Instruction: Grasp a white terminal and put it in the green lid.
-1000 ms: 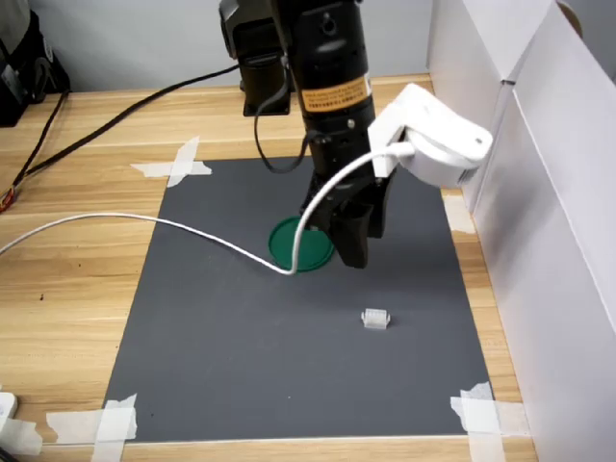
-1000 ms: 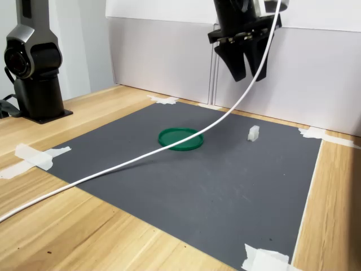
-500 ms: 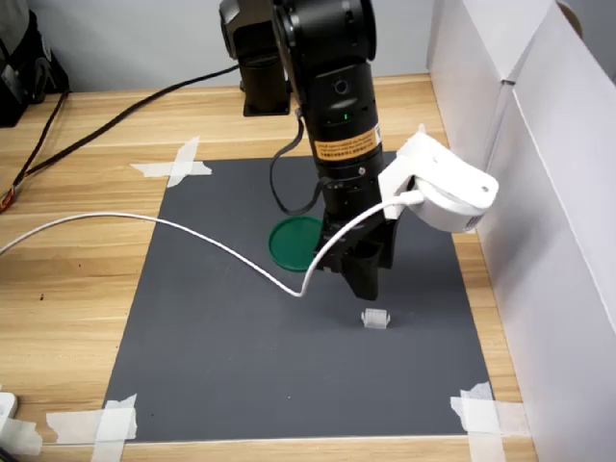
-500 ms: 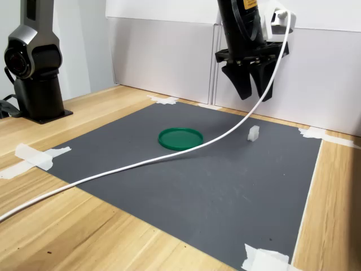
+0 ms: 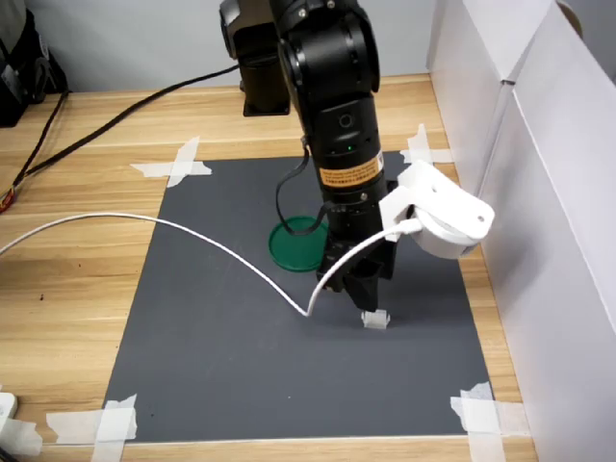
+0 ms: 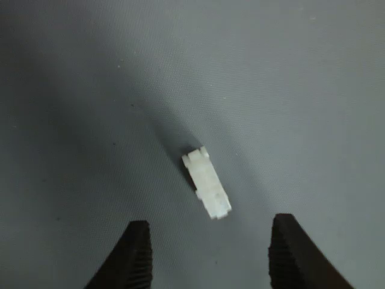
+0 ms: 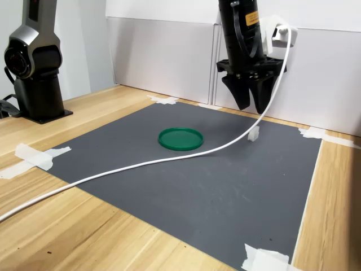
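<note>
Gripper (image 7: 253, 107) hangs tips-down above white terminal (image 7: 253, 133), fingers spread apart, nothing between them. In wrist view, two dark fingertips (image 6: 133, 256) frame terminal (image 6: 207, 191), which lies flat and slanted on grey mat (image 6: 289, 90), touching neither finger. In first exterior view, terminal (image 5: 375, 320) sits just below gripper (image 5: 362, 296). Green lid (image 5: 295, 244) lies on mat to first exterior view's left of arm, apart from terminal, nothing in it. White cable (image 7: 141, 165) trails across mat.
</note>
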`<state>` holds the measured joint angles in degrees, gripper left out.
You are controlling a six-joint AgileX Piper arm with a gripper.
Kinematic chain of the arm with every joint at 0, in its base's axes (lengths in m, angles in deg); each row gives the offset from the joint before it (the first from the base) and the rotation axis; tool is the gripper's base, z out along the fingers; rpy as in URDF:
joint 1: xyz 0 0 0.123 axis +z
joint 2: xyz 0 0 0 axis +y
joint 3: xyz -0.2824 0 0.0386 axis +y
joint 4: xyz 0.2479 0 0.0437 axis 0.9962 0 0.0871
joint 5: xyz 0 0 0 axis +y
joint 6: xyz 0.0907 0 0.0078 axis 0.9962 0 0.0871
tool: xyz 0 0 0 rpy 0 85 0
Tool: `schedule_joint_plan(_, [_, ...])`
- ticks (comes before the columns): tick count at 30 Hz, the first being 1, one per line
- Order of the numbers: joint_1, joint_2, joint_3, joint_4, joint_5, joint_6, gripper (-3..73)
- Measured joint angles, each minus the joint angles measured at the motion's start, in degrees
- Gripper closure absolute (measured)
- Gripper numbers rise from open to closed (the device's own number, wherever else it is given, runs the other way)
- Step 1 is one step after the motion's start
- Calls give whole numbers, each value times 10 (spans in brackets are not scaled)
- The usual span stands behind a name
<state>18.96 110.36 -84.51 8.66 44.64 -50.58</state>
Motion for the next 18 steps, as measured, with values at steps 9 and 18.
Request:
schedule_joint_plan(9, [0, 28, -1, 2, -24, -8, 196])
schedule_joint_plan(18, [0, 46, -1, 16, -26, -10, 196])
